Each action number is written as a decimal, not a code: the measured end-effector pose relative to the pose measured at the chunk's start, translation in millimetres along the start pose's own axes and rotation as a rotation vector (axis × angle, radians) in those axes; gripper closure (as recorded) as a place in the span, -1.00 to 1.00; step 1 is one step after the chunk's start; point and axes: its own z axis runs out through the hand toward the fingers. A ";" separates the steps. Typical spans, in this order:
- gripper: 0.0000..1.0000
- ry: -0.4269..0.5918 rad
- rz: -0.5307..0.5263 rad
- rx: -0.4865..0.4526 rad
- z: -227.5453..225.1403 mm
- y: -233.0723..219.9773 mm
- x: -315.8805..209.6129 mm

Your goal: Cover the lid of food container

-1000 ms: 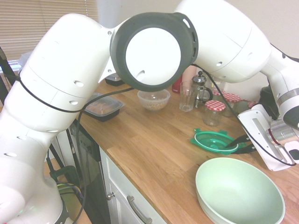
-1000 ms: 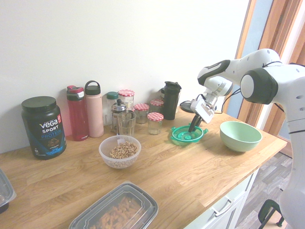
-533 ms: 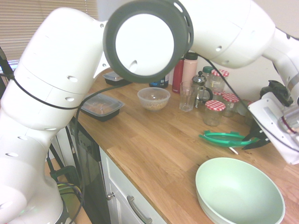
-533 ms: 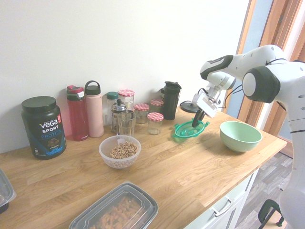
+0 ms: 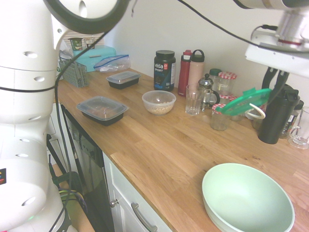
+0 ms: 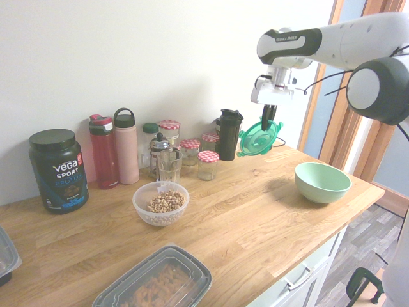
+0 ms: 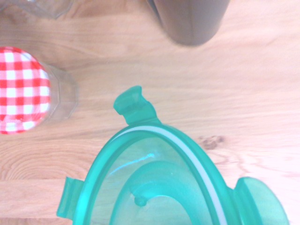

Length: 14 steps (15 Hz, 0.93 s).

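The round green lid (image 5: 244,100) with clip tabs hangs tilted in the air, well above the wooden counter. My gripper (image 5: 269,92) is shut on the lid's rim, coming down from above. In the second exterior view the lid (image 6: 261,139) hangs under the gripper (image 6: 267,126), to the right of the black shaker bottle. The wrist view shows the lid (image 7: 159,187) from close by, over the counter. The food container (image 5: 159,102), a small clear bowl with beige cereal, stands open on the counter far from the lid. It also shows in the second exterior view (image 6: 161,203).
A large pale green bowl (image 5: 247,198) sits near the counter's front edge. A black shaker bottle (image 5: 276,113), red-checked jars (image 5: 221,116), a glass, a French press, two bottles and a Vega tub (image 5: 164,70) line the wall. Black lidded trays (image 5: 102,109) lie further along.
The gripper has risen from the counter with the lid in it, so the lid went from lying flat to hanging tilted high above the counter. The arm swung up out of the first exterior view's foreground.
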 end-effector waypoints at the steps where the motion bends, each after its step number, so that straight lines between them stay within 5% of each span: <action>1: 1.00 0.062 -0.008 -0.045 -14.7 -18.0 -22.9; 8: 1.00 0.490 -0.113 -0.345 -8.2 -126.7 -165.0; 14: 1.00 0.879 -0.209 -0.484 13.3 -205.3 -287.7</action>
